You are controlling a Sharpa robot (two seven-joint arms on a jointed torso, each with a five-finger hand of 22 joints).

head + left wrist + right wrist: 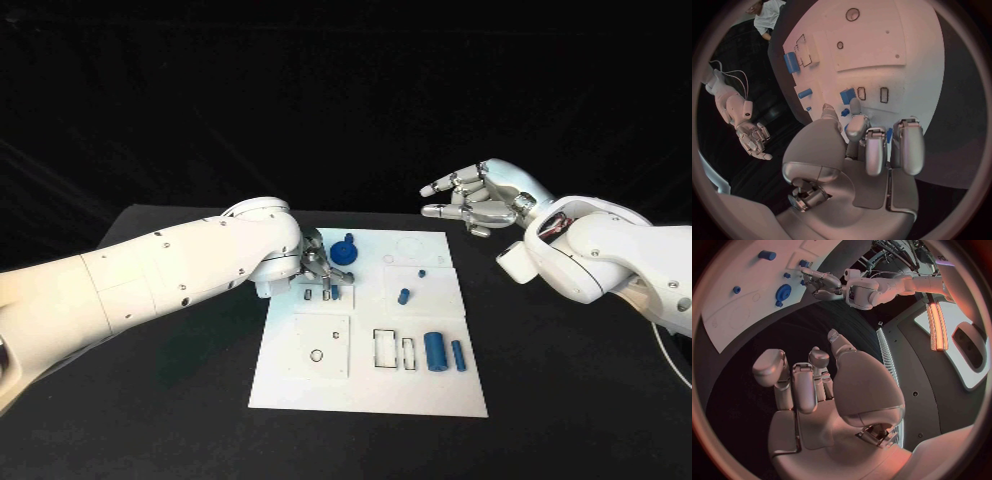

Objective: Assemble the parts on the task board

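A flat, matte white task board [368, 385] is laid on the black table [562, 400]. Two smooth blue cylinders [444, 354] are seen at its 4 o'clock side, a short blue peg [407, 296] near its centre and a round blue disc [345, 251] at 11 o'clock. The silver left hand [320, 274] hangs over the board's upper-left part beside the disc; whether anything is held cannot be told. The right hand [473, 201] is raised off the board at 1 o'clock, fingers bent, with nothing in it.

White task board [368, 385] lies flat mid-table, blue parts [434, 353] scattered lying across it.
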